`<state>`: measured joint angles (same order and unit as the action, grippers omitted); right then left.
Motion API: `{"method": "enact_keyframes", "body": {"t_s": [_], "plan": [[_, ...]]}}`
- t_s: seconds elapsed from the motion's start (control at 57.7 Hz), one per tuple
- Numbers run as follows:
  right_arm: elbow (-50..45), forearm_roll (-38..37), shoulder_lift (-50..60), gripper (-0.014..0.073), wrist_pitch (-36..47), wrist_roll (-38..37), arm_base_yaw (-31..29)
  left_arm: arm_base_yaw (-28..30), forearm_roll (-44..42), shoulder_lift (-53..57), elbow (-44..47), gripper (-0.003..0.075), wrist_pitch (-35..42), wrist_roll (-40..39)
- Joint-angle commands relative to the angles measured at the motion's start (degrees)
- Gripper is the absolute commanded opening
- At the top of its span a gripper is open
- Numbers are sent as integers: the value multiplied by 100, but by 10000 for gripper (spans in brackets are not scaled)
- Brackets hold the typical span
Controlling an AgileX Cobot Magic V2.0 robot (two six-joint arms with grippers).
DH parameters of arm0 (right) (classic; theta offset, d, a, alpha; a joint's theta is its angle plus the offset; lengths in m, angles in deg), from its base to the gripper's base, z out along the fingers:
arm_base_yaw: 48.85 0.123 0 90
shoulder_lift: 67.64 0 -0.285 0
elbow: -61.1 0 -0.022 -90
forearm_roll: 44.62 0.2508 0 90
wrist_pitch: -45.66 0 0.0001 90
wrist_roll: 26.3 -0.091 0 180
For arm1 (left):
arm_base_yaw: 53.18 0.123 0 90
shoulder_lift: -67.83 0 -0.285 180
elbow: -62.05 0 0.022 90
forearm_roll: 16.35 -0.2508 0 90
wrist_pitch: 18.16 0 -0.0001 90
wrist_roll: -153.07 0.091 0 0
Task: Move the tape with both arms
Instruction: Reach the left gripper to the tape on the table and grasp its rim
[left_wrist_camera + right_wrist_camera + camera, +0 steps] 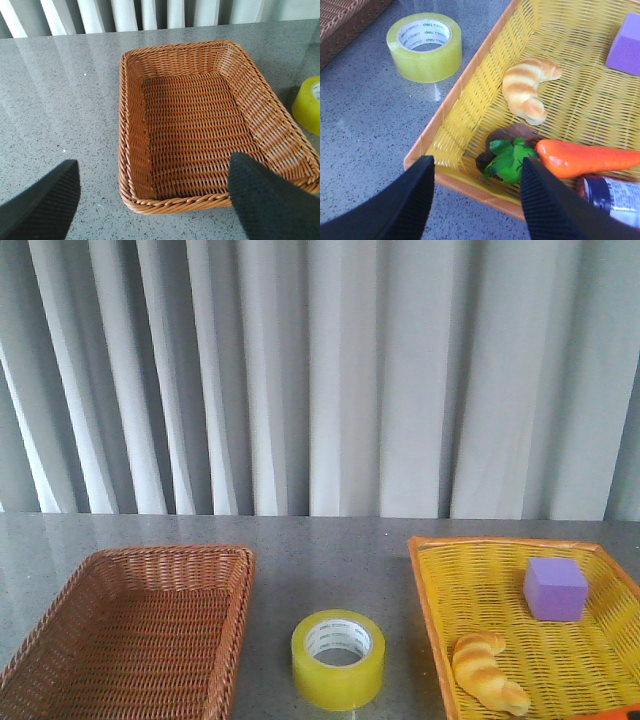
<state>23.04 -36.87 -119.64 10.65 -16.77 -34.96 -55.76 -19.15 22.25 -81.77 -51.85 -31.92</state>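
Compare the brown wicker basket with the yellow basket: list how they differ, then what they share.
The brown woven wicker basket holds nothing that shows; the yellow plastic-weave basket with an orange rim holds a purple block, a croissant toy and a toy carrot. The brown basket sits left of the yellow packing tape roll, the yellow basket right of it. Both are shallow, rectangular and rest on the grey speckled table.
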Motion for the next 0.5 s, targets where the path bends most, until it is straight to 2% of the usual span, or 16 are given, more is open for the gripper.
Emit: {"method": "enact_keyframes", "body": {"t_s": [0.0, 0.277, 0.485], "plan": [[99, 25, 261, 381, 290, 11, -44, 10, 7, -7, -190, 591, 434, -20], [99, 36, 400, 381, 209, 5, -44, 10, 21, -7, -190, 591, 435, -20], [99, 36, 400, 381, 225, 5, -44, -14, 177, -277, -190, 591, 768, 169]]}}
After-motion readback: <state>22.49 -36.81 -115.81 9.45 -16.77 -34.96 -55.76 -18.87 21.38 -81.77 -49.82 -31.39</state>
